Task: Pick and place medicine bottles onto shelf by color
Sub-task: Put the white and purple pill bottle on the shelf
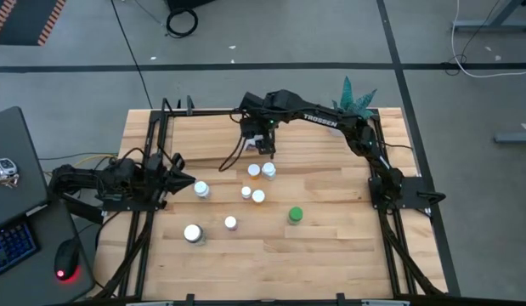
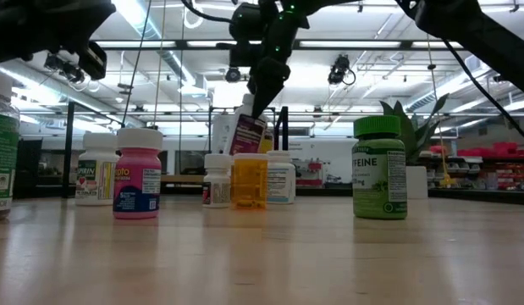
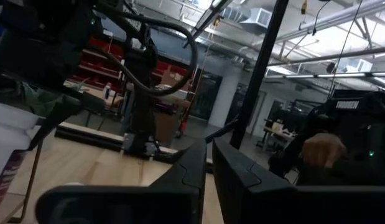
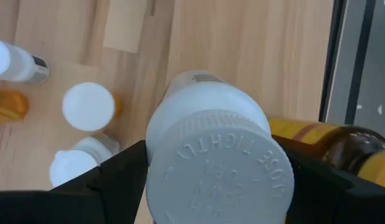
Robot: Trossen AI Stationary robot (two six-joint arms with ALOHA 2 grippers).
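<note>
The right gripper (image 4: 208, 171) grips a white bottle (image 4: 208, 124) in its jaws, up at twelve o'clock. The left gripper (image 1: 184, 179), at nine o'clock, waits with its jaws pinched together on nothing. Most bottles, the green one (image 1: 295, 216) included, look unsorted.

arms: dark, jointed | marking: white TROSSEN lettering on right arm (image 1: 330, 121) | cables: black loops

The right arm reaches across the table's far side, its right gripper (image 4: 211, 180) clamped on something. The left gripper (image 1: 184, 180) waits closed, high at the left.
</note>
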